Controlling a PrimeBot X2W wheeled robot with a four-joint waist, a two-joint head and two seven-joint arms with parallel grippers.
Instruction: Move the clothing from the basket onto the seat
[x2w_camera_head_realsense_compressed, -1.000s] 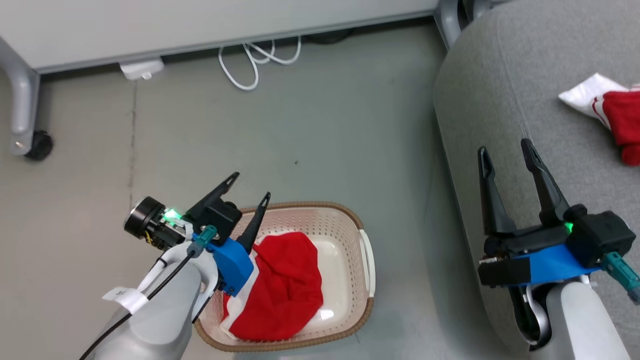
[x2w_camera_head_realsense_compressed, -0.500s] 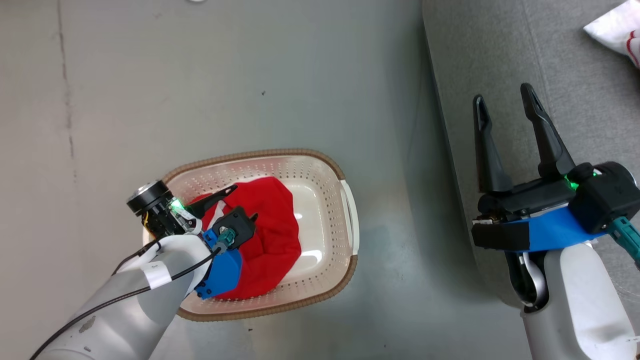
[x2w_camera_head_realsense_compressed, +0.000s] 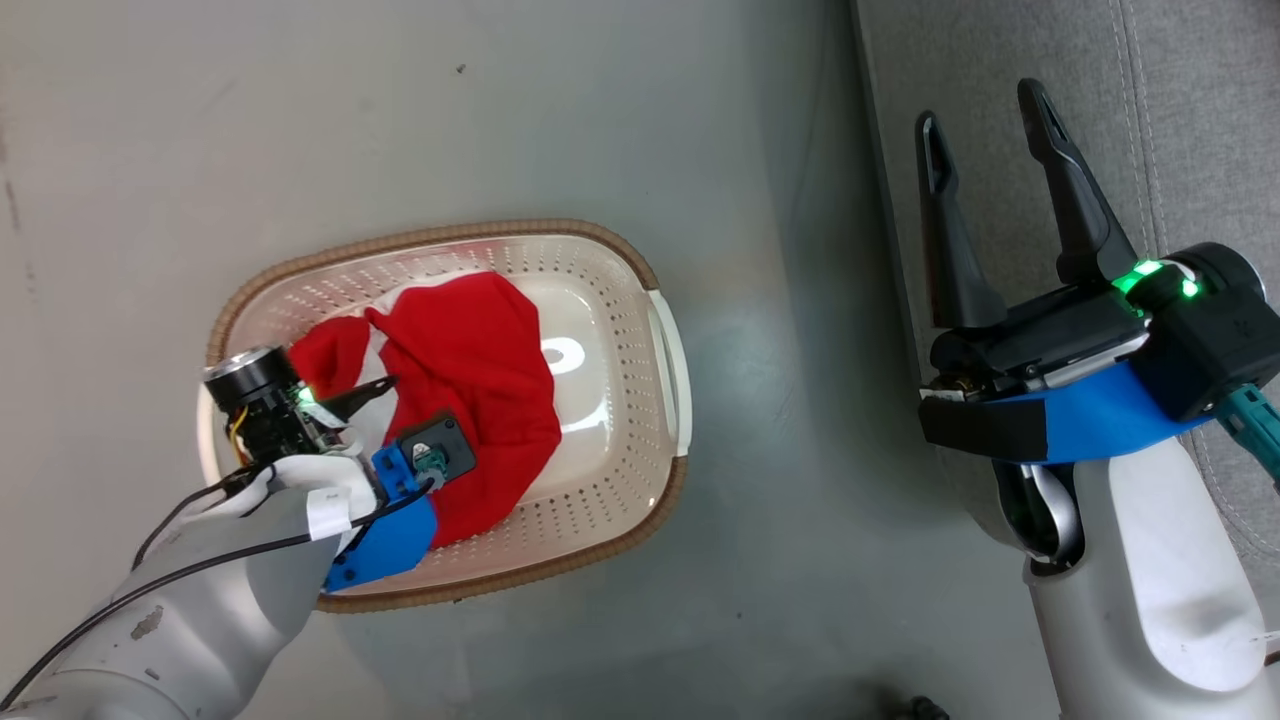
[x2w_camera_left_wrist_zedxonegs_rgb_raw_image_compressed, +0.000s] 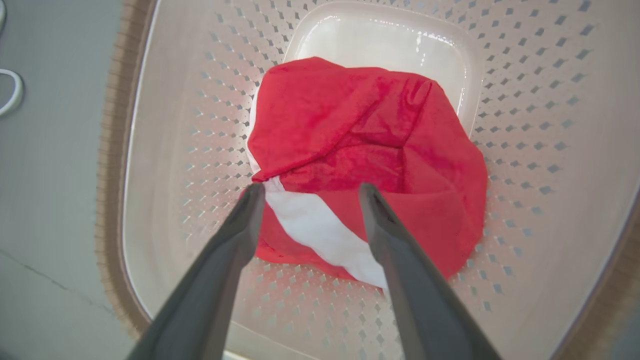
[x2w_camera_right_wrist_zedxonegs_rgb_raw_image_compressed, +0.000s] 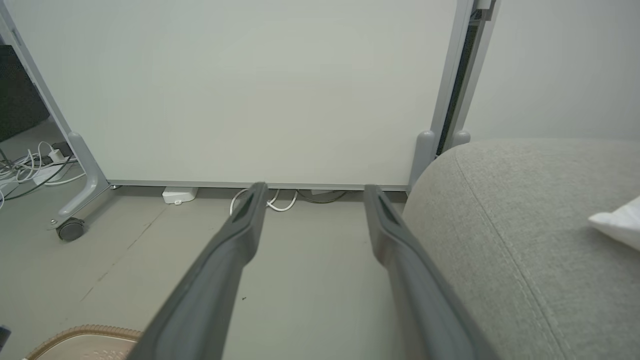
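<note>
A red garment (x2w_camera_head_realsense_compressed: 470, 350) with a white stripe lies bunched in the cream perforated basket (x2w_camera_head_realsense_compressed: 640, 270) on the floor. My left gripper (x2w_camera_head_realsense_compressed: 410, 410) reaches down into the basket. In the left wrist view my left gripper (x2w_camera_left_wrist_zedxonegs_rgb_raw_image_compressed: 311, 189) is open, its tips just over the garment (x2w_camera_left_wrist_zedxonegs_rgb_raw_image_compressed: 360, 130) beside the white stripe, inside the basket (x2w_camera_left_wrist_zedxonegs_rgb_raw_image_compressed: 550, 125). My right gripper (x2w_camera_head_realsense_compressed: 982, 105) stands open with nothing between its fingers, over the edge of the grey seat (x2w_camera_head_realsense_compressed: 1200, 120). A white corner of fabric (x2w_camera_right_wrist_zedxonegs_rgb_raw_image_compressed: 617, 220) lies on the seat (x2w_camera_right_wrist_zedxonegs_rgb_raw_image_compressed: 525, 210).
Grey floor (x2w_camera_head_realsense_compressed: 500, 100) separates the basket from the seat. The right wrist view shows a white panel (x2w_camera_right_wrist_zedxonegs_rgb_raw_image_compressed: 250, 90) on a wheeled stand (x2w_camera_right_wrist_zedxonegs_rgb_raw_image_compressed: 70, 229) ahead, with white cables (x2w_camera_right_wrist_zedxonegs_rgb_raw_image_compressed: 270, 200) and a small white box (x2w_camera_right_wrist_zedxonegs_rgb_raw_image_compressed: 179, 194) at its foot. The basket rim (x2w_camera_right_wrist_zedxonegs_rgb_raw_image_compressed: 85, 332) sits low left.
The head camera has tilted down, shifting the whole picture. My left gripper has dropped from above the basket's rim down toward the red garment. The right gripper stays open.
</note>
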